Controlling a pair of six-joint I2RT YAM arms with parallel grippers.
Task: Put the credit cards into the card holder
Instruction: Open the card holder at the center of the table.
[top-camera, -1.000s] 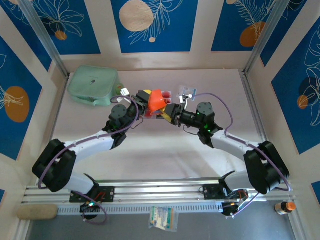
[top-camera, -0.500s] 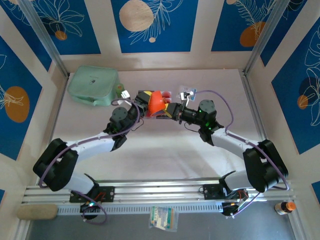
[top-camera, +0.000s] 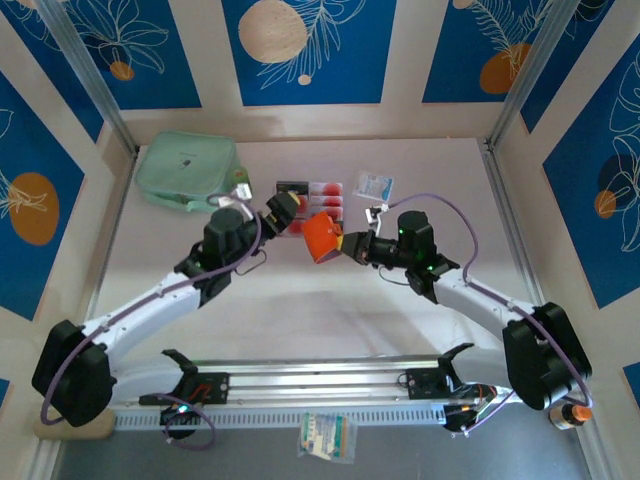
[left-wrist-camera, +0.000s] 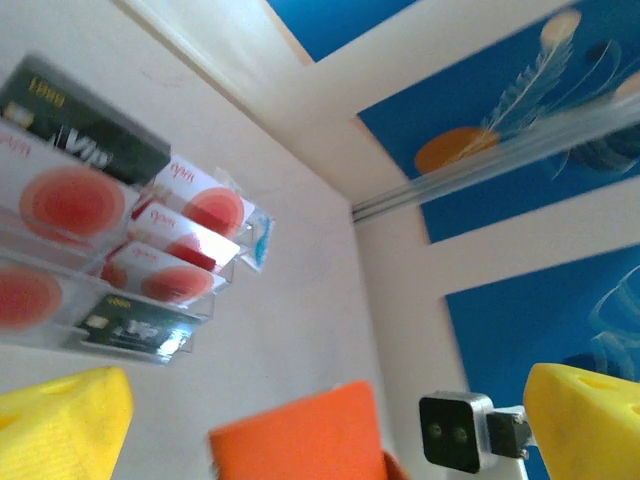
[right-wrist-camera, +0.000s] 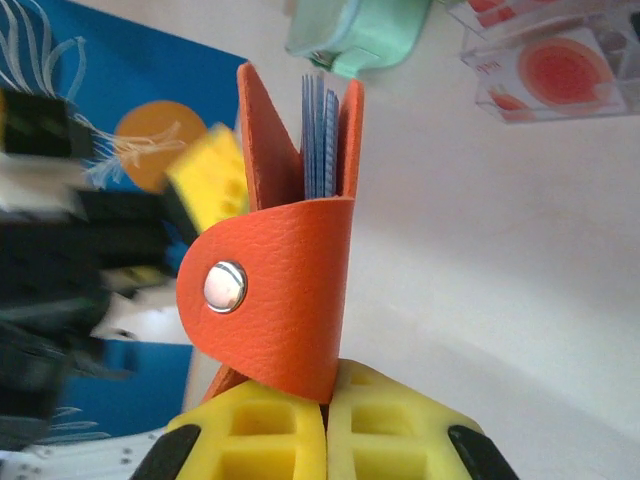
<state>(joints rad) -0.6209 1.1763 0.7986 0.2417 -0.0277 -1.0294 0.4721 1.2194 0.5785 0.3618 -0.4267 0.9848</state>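
Observation:
The orange card holder hangs above the table, its snap tab folded over and blue inner leaves showing at its open top. My right gripper is shut on its lower edge. My left gripper stands open just left of the holder, touching nothing. From the left wrist its yellow fingers are spread wide, with the holder low between them. The credit cards, pale with red round marks, lie in a clear tray behind the grippers.
A mint-green zip pouch lies at the back left. A small clear packet sits right of the card tray. Walls with blue panels close in the table on three sides.
My left gripper opened, let go of the card holder and drew back to the left. My right gripper shut on the holder and carried it toward the near side.

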